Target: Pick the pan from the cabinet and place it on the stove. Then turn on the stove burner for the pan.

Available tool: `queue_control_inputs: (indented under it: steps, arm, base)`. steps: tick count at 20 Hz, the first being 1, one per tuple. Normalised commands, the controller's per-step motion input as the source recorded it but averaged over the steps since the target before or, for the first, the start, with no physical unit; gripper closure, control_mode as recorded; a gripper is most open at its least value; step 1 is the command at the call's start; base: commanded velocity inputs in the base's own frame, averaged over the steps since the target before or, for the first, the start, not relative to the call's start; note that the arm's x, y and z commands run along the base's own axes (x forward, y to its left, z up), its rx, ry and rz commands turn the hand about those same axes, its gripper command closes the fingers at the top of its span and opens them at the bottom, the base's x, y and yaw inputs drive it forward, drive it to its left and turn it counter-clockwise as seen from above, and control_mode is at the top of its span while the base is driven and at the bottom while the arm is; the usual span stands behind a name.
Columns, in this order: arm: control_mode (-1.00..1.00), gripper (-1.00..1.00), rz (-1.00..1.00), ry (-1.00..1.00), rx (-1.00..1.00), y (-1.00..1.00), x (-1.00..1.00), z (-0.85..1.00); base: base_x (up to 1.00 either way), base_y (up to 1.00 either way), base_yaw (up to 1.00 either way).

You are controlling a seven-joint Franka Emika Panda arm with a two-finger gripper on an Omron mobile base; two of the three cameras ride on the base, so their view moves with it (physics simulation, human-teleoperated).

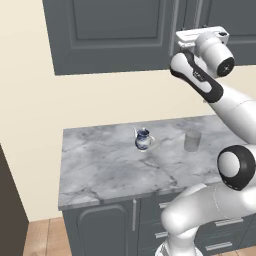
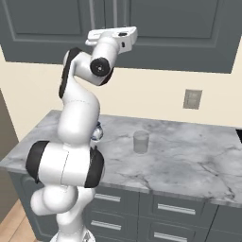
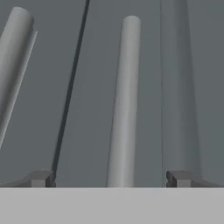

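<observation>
We see the arm raised high, its hand level against the closed doors of the cabinet [image 1: 115,35], the gripper [image 3: 114,178] with jaws spread wide on either side of one slim bar handle [image 3: 124,100] — not touching it, as far as the close view lets us judge. A second handle [image 3: 13,57] stands beside the door seam. Below, a small jug [image 1: 142,139] and a glass [image 2: 141,142] sit apart on the marble counter [image 1: 100,170].
</observation>
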Motion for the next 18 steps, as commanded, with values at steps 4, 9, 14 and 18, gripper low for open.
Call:
queue_control_inputs:
  steps: [4,9,14,18]
  arm:
    - [-1.00,-1.00,0.00,0.00,0.00,0.00,0.38,0.00]
    - [-1.00,1.00,0.01,0.00,0.00,0.01,0.38,0.00]
    - [-1.00,1.00,0.01,0.02,0.00,0.11,0.18,-0.02]
    - [-1.00,1.00,0.00,0.03,-0.01,0.00,0.00,-0.03]
  base:
    - [0.00,0.00,0.00]
    - [0.00,0.00,0.00]
    - [0.00,0.00,0.00]
    - [0.00,0.00,0.00]
